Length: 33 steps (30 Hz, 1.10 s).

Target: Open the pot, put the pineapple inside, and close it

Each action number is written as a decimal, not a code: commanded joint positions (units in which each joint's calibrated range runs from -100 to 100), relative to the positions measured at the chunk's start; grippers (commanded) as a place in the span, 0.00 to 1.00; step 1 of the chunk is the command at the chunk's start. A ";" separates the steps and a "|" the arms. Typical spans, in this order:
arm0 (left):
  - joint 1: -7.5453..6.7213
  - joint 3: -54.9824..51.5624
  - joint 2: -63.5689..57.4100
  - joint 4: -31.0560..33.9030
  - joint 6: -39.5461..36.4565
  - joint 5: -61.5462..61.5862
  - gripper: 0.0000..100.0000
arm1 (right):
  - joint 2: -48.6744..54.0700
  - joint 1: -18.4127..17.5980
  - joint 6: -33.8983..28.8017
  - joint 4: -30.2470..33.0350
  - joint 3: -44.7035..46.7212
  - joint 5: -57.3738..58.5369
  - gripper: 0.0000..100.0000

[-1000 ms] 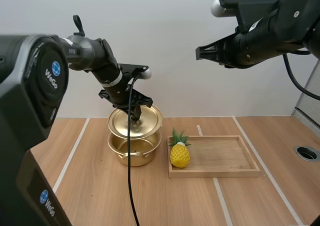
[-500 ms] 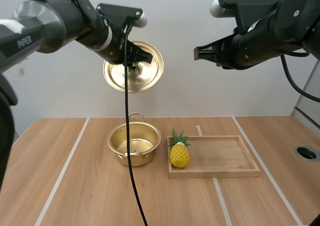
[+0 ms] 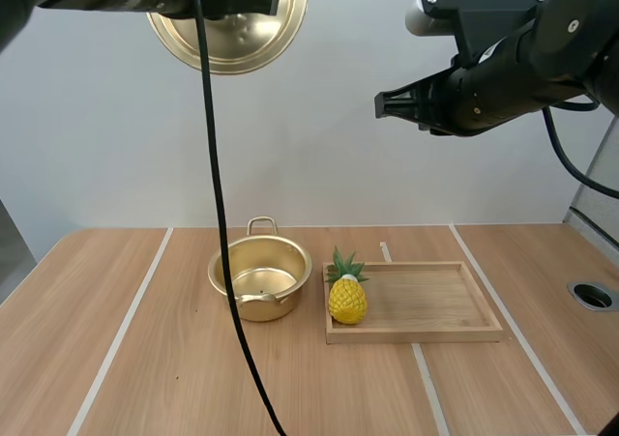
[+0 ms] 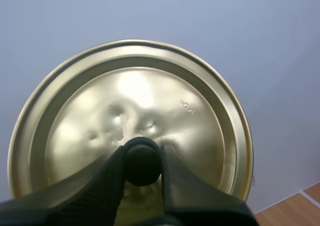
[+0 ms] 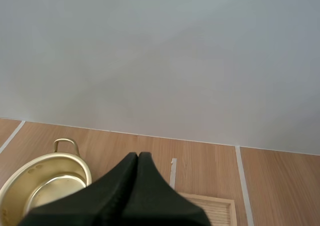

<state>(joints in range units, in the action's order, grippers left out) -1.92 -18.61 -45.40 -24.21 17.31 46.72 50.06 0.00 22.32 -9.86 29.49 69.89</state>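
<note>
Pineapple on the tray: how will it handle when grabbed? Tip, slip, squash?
The pineapple stands upright at the wooden tray's left end, so a sideways nudge would probably tip it. Its bumpy, rounded yellow body looks moulded: likely light and stiff, possibly slippery in a pinch.

Pot (image 3: 259, 279) sits on the table (image 3: 174, 359), left of centre, with the wooden tray (image 3: 435, 305) just beside it on the right. Pineapple (image 3: 347, 293) stands upright in the tray at its left end, near the pot but apart from it. Lid (image 3: 232, 25) is off, high over the table, above and slightly left of the pot, its knob (image 4: 142, 162) pinched in the left gripper (image 4: 141, 150). Right gripper (image 3: 384, 102) hangs high, right of the lid, above the tray, well apart from everything on the table
</note>
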 commanded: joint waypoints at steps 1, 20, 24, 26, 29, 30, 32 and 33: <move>-0.15 0.64 -3.53 -1.21 -0.95 -3.41 0.00 | 0.22 0.15 0.44 -0.06 -0.66 0.84 0.00; -0.15 0.64 -7.23 -0.48 -1.06 -3.26 0.00 | -0.19 0.15 8.38 -11.39 -0.66 13.00 0.00; -0.15 0.64 -7.23 -0.48 -1.06 -3.08 0.00 | -0.19 0.15 8.55 -11.26 -0.66 17.15 0.00; -0.15 0.64 -7.23 -0.48 -1.06 -3.08 0.00 | -0.19 0.15 9.66 -11.38 -0.66 19.96 0.00; -0.15 0.64 -7.23 -0.48 -1.06 -3.08 0.00 | -0.19 0.15 10.44 -11.38 -0.66 21.88 0.00; -0.15 0.64 -7.23 -0.48 -1.06 -3.08 0.00 | -0.19 0.15 10.44 -11.38 -0.66 21.88 0.00; -0.15 0.64 -7.23 -0.48 -1.06 -3.08 0.00 | -0.19 0.15 10.40 -11.64 -0.66 22.07 0.00; -0.15 0.64 -7.23 -0.38 -1.06 -3.09 0.00 | -0.19 0.15 10.40 -11.76 -0.66 22.89 0.00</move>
<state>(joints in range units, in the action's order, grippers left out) -1.92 -18.52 -52.16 -24.21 16.87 45.18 49.54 0.00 32.22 -20.89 29.49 91.80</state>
